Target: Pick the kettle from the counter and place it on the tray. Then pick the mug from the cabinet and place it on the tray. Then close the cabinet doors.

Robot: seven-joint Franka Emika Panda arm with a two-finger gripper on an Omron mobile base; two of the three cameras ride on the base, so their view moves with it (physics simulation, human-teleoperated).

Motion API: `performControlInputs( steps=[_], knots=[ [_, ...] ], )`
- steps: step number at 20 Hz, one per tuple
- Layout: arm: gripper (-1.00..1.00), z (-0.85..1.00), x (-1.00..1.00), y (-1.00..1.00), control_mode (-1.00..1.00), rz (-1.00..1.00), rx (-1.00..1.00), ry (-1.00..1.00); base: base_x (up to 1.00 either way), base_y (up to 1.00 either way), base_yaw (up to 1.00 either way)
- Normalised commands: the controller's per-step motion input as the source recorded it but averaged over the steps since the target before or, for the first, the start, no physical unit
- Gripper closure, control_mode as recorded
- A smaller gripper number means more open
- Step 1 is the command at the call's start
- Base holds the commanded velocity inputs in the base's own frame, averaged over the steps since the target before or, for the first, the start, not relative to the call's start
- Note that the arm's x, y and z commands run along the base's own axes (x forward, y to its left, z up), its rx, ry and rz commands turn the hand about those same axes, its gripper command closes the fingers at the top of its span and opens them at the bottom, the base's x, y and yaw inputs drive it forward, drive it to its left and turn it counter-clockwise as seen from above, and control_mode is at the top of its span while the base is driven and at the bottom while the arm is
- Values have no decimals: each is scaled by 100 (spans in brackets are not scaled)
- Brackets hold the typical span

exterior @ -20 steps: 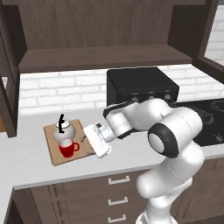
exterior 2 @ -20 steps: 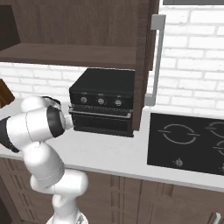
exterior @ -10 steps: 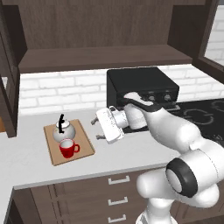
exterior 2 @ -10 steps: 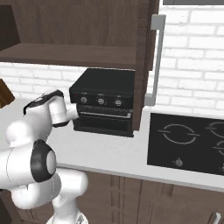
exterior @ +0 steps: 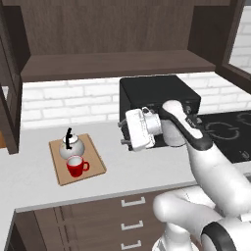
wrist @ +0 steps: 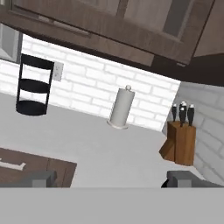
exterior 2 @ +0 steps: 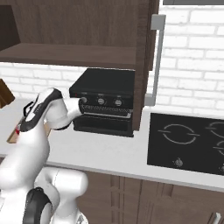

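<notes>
The cabinet [exterior: 117,66], dark brown wood with one wide bare shelf, hung open above the counter [exterior: 122,171], a long pale worktop with a smooth matte face. Its right door [exterior 2: 146,57] stood swung out toward the camera in the right base view, edge-on, with a long silver bar handle [exterior 2: 156,59] running upright; the left door [exterior: 10,73] hung open at the left edge of the left base view. The closing move looked to turn on this: the doors lay up and to either side of the gripper [exterior: 128,130], their long axes vertical, and the gripper faced left along the counter at about oven [exterior: 159,105] height, so it seemed nearer the right door yet turned away from it. It would likely have to rise and swing round to reach a handle.

The gripper's jaws stood wide and held nothing.

The tray [exterior: 77,158], a flat rimless wooden board, lay toward the counter's left end, well apart from the gripper. On it sat the kettle [exterior: 71,146], a round silvery ball with a thin black handle, at the back, and just in front of it the glossy red mug [exterior: 76,166], white inside. Both placements looked done.
</notes>
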Motion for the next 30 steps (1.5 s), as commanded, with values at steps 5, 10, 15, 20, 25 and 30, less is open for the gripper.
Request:
performControlInputs(
  steps=[5, 10, 15, 20, 25, 30],
  knots=[
    [-100, -10, -54, -54, -100, -21, 1, -5, 0, 0, 0],
    [-100, -19, -46, -63, -100, -18, 1, -9, 0, 0, 0],
    [-100, 0, -22, -62, -100, -25, 1, -8, 0, 0, 0],
    [-100, 5, -12, -56, -100, -24, 0, -12, 0, 0, 0],
    [-100, -1, -4, -48, -100, -18, 0, -17, 0, 0, 0],
    [-100, -3, -5, -44, -100, -12, 0, -25, 0, 0, 0]
  ],
)
